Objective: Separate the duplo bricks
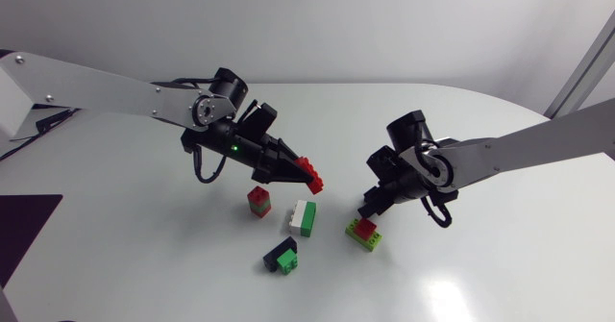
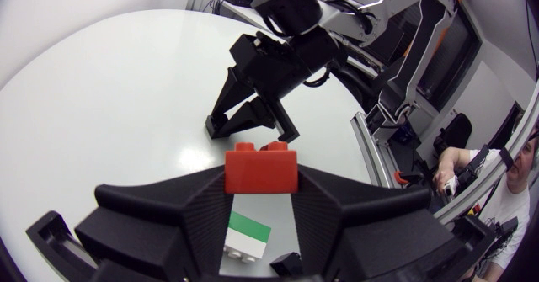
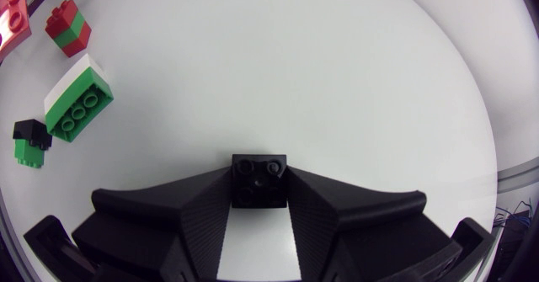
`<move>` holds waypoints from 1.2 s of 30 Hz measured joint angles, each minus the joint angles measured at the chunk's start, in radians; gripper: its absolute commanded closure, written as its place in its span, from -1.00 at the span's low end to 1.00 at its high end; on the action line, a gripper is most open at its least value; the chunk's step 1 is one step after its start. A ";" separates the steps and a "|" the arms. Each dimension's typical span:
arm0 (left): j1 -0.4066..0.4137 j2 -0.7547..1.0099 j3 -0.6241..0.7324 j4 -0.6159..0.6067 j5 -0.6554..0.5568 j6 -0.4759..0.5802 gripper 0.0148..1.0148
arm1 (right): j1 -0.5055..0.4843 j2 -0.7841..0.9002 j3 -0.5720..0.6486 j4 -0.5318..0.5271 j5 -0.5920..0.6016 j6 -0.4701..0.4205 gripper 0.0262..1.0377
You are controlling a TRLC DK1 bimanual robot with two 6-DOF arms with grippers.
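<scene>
The left gripper (image 1: 300, 176) pinches a red brick (image 2: 261, 171) above the table (image 1: 461, 149). The right gripper (image 3: 259, 199) pinches a black brick (image 3: 259, 181). Below sit a red-green-red stack (image 1: 258, 202), a white-green pair (image 1: 304, 217), a black-green pair (image 1: 282, 259) and a red-lime pair (image 1: 364, 233).

Bright, even light from overhead, white worktop (image 1: 480, 130) with a glare patch at its near right, soft pale shadows close under things, strong fisheye bending at wrist-view edges
</scene>
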 measured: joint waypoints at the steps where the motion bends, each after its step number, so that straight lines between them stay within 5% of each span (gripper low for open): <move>1: -0.002 0.000 -0.001 0.004 0.000 0.000 0.58 | 0.000 0.000 0.000 0.000 0.000 0.000 0.08; 5: -0.011 0.000 -0.016 0.053 -0.023 -0.001 0.56 | 0.000 0.000 0.000 -0.002 0.000 0.000 -0.67; 8: -0.018 0.000 -0.036 0.161 -0.079 -0.017 0.56 | 0.000 -0.005 0.000 -0.003 0.000 0.000 -0.84; 20: -0.006 0.112 -0.012 0.410 -0.233 -0.055 0.54 | 0.001 -0.105 -0.062 0.001 -0.002 0.000 -0.89; 29: 0.159 0.249 0.123 0.423 -0.276 -0.058 0.54 | 0.001 -0.137 -0.089 0.004 -0.008 0.000 -0.89; 36: 0.177 0.275 0.142 0.429 -0.306 -0.056 0.53 | 0.014 -0.138 -0.089 0.003 -0.009 0.000 -0.89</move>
